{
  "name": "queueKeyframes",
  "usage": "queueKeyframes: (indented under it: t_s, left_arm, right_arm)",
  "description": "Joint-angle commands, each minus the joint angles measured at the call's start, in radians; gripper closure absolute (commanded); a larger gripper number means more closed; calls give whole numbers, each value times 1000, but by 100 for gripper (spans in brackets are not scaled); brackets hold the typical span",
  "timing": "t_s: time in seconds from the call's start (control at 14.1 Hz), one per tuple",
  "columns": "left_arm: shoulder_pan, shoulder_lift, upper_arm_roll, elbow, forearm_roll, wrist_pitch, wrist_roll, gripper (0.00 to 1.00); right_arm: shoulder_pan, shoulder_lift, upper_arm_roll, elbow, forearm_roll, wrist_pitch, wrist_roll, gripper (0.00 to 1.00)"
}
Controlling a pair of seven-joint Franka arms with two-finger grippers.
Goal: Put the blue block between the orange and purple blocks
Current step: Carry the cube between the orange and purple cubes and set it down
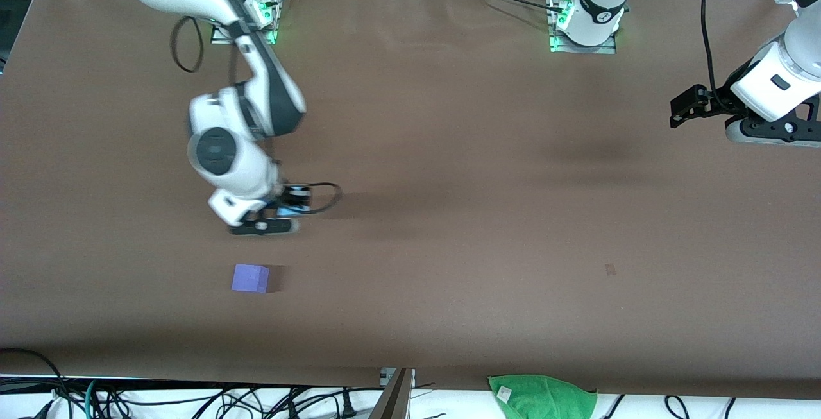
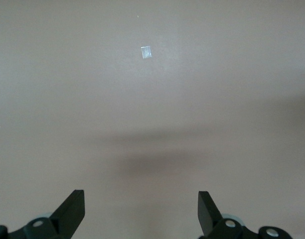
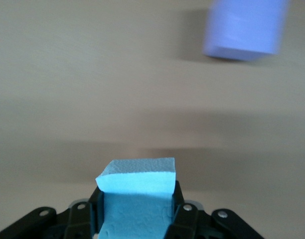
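The right gripper (image 3: 137,219) is clamped on the blue block (image 3: 137,191), hovering over the brown table (image 1: 449,181) near the purple block (image 1: 250,278). The left gripper (image 2: 141,211) waits with fingers spread, off at the left arm's end

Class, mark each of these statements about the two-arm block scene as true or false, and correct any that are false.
1. The right gripper is shut on the blue block. True.
2. The purple block is held by the left gripper. False: it rests on the table, and the left gripper is open and holds nothing.
3. The orange block stands beside the purple block. False: no orange block shows in any view.
4. A green cloth lies at the table edge nearest the front camera. True.
5. The left gripper is over the purple block. False: it waits over bare table at the left arm's end.
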Motion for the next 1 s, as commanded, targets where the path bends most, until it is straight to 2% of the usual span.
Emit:
queueKeyframes:
  t_s: [0.0, 0.21, 0.43, 0.57, 0.71, 0.92]
  left_arm:
    - [9, -20, -8, -16, 2, 4, 10, 0]
    - [9, -20, -8, -16, 2, 4, 11, 0]
    - [12, -20, -7, -16, 2, 2, 20, 0]
    - [12, -20, -7, -16, 2, 1, 19, 0]
    - [12, -20, -7, -16, 2, 1, 20, 0]
    - [12, -20, -7, -16, 2, 1, 20, 0]
  right_arm:
    - [-64, -120, 17, -236, 21, 120, -73, 78]
    - [-85, -123, 17, -358, 23, 282, -97, 77]
    - [-85, -87, 17, -381, 41, 352, -96, 75]
    - [-85, -74, 17, -384, 53, 365, -96, 66]
    - [-85, -57, 19, -401, 55, 405, -88, 53]
    - [-85, -54, 19, -418, 55, 451, -82, 2]
